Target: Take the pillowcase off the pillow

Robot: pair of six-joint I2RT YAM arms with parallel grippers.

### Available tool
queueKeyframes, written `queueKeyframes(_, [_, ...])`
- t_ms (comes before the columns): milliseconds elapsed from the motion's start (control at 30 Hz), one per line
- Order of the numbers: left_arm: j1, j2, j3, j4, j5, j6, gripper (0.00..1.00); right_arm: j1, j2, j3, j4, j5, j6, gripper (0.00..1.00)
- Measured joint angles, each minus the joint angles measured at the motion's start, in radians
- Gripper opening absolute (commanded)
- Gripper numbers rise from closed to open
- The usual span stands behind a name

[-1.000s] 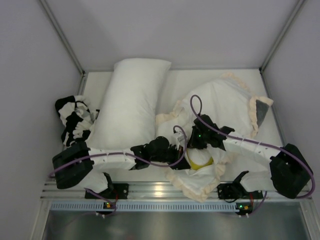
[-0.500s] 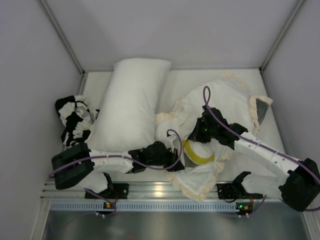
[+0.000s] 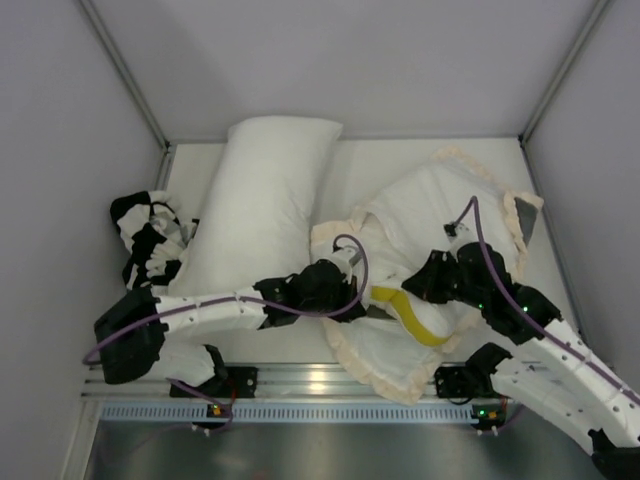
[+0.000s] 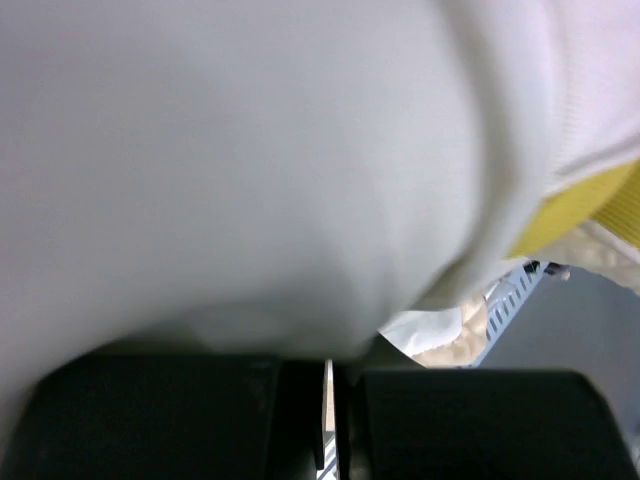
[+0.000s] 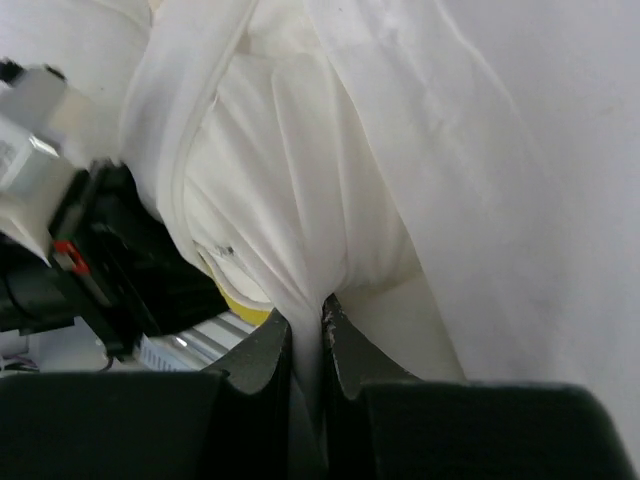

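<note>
Currently the step in hand is spreading open the empty pillowcase (image 3: 440,200). The pillow lies bare beside it. The bundle lies just right of the long pillow (image 3: 258,200), with its frill (image 3: 385,376) close against that pillow.

Right gripper (image 5: 308,338): clamped on a raised fold of the white cloth, on the side of the bundle away from the long pillow.

Left gripper (image 4: 330,415): jaws drawn fully together, tips buried under white cloth, at the edge of the bundle nearest the long pillow. What it pinches cannot be told.

Procedure, as judged:
1. Use one grip as the anchor and pull with the other only. Two pulls in one direction would drag the whole bundle.
2. Pull the clamped fold away from the long pillow, low and steady, so that the cloth spreads out rather than bunching.
3. Confirm that the fold is one layer alone. If the other layer is pinched with it, nothing opens.
4. Regrip nearer the opening once the slack is used up.

Appearance: the pillowcase shows its white reverse face, soft and creased, with the cream ruffled frill round its edge. One dark grey corner (image 3: 522,217) turns up on the side farthest from the long pillow. A yellow band (image 3: 412,318) crosses the bundle between the two grippers.
</note>
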Motion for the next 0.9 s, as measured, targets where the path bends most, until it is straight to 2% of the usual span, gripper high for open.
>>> queueKeyframes(200, [0.161, -0.155, 0.018, -0.141, -0.004, 0.024, 0.0, -0.001, -0.187, -0.006, -0.131, 0.055, -0.034, 0.0])
queueKeyframes(433, [0.302, -0.309, 0.043, -0.255, 0.024, 0.058, 0.0, -0.001, -0.311, 0.045, -0.243, 0.111, -0.041, 0.0])
queueKeyframes(700, [0.328, -0.313, 0.164, -0.343, 0.097, 0.092, 0.0, -0.001, -0.37, 0.006, -0.273, 0.106, -0.039, 0.0])
queueKeyframes(900, [0.339, -0.292, 0.402, -0.481, 0.004, 0.129, 0.0, -0.001, -0.386, 0.035, -0.272, 0.107, -0.036, 0.0])
